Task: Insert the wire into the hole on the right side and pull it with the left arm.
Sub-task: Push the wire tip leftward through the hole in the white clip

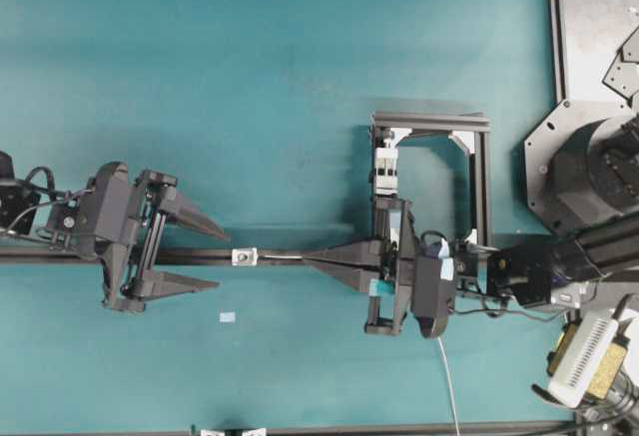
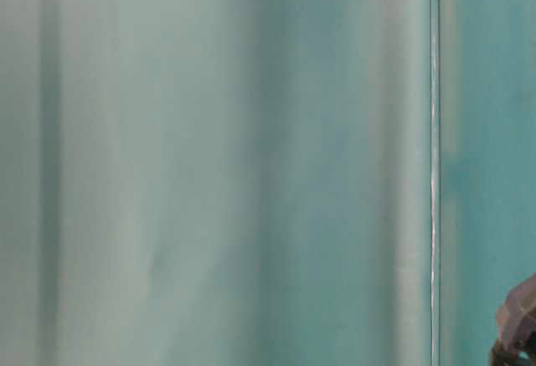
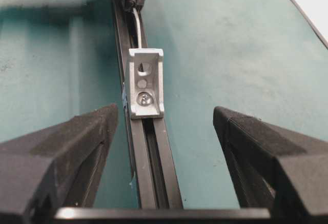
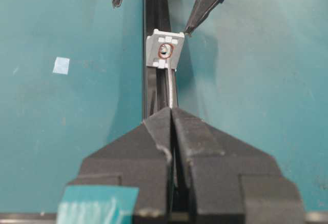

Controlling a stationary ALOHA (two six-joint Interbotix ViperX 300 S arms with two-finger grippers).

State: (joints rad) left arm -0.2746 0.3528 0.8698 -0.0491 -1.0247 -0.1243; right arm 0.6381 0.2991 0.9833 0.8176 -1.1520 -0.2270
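The right arm's black fingers (image 4: 171,112) are pressed together on the very thin pale grey-white wire (image 4: 169,92), which runs toward 12 o'clock to the tiny hole (image 4: 163,50) in the small silver-white rectangular block (image 4: 165,49). Whether the tip has entered is hard to see. The left arm's long pointed black fingers (image 3: 164,131) stand wide apart, holding nothing, flanking the block. The black rail (image 1: 280,255) lies on the teal surface (image 1: 250,87). The table-level view is blurred.

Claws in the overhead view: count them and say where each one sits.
2. The left claw stands open at the left, straddling the black rail. The right claw, shut on the wire, lies along the rail just right of the small bracket.
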